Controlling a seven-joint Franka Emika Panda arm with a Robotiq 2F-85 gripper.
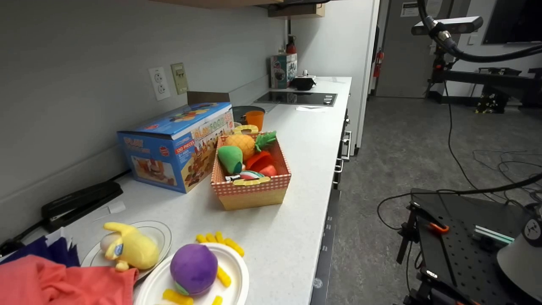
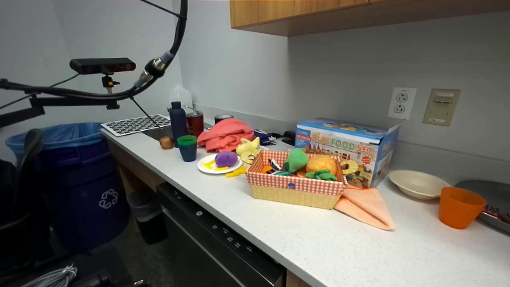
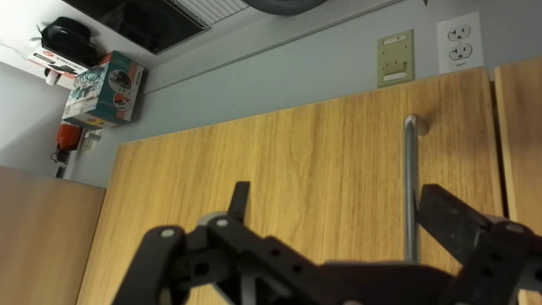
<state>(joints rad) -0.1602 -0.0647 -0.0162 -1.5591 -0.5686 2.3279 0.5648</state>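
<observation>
My gripper [image 3: 335, 188] shows only in the wrist view and is open, with its fingers wide apart. It is in front of a wooden cabinet door [image 3: 292, 169] with a vertical metal bar handle [image 3: 410, 190]. In the picture the handle lies between the fingers, close beside the right finger; I cannot tell whether they touch. Nothing is held. The handle's lower end is hidden behind the gripper. The upper cabinet also shows in an exterior view [image 2: 330, 20], without the gripper.
On the counter below, in both exterior views, stand a basket of toy food [image 1: 254, 200], a play food box [image 1: 156, 169], an orange cup [image 2: 460, 209] and a purple plush [image 1: 194, 269] on a plate. Another door [image 3: 523, 140] adjoins at right in the wrist view.
</observation>
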